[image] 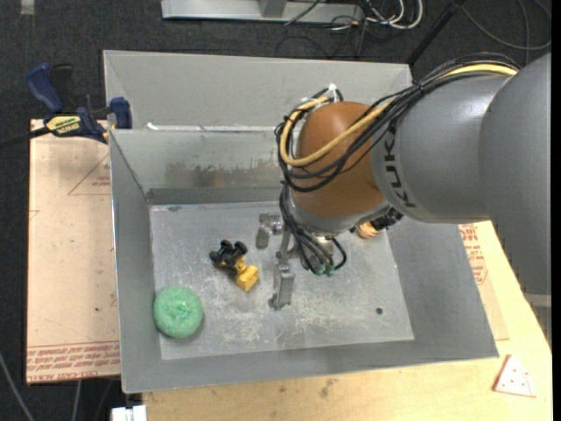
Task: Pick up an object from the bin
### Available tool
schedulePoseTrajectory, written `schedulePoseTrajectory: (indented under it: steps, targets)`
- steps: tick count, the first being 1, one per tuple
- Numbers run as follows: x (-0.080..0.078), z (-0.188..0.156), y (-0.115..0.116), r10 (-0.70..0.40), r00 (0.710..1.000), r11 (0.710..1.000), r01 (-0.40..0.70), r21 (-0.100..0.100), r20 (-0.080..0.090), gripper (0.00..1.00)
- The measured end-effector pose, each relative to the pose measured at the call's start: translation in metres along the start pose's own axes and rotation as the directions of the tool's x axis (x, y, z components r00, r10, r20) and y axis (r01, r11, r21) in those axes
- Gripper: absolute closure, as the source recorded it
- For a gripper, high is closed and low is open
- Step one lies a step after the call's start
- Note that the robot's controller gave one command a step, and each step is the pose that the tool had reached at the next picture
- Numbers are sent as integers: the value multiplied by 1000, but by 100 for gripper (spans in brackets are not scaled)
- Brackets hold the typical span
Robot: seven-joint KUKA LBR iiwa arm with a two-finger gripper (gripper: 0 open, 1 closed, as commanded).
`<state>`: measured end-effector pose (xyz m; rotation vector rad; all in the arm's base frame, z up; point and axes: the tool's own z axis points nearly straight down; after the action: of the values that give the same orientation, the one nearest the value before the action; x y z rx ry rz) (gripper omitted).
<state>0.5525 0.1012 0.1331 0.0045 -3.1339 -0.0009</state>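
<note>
In mid-bin (351, 318), with the gripper (273, 260) spread open and empty, just right of a small black-and-yellow toy (235, 264). Best to shift left, straddle the toy squarely, then close. Well apart at near left, a green ball (179, 311). Nothing blocking the way. Under the wrist, something orange (375, 226), half hidden.

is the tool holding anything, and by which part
Nothing is held: the tool stands open, and the black and yellow thing lies beside it, not between its fingers.
</note>
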Motion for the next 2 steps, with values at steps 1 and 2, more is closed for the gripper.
schedulePoseTrajectory:
  steps: [1,2]
  targets:
    - [-2,-4,0,2,1000,1000,-2,-1,8,0]
    - [-18,4,11,21,1000,1000,-21,1,13,0]
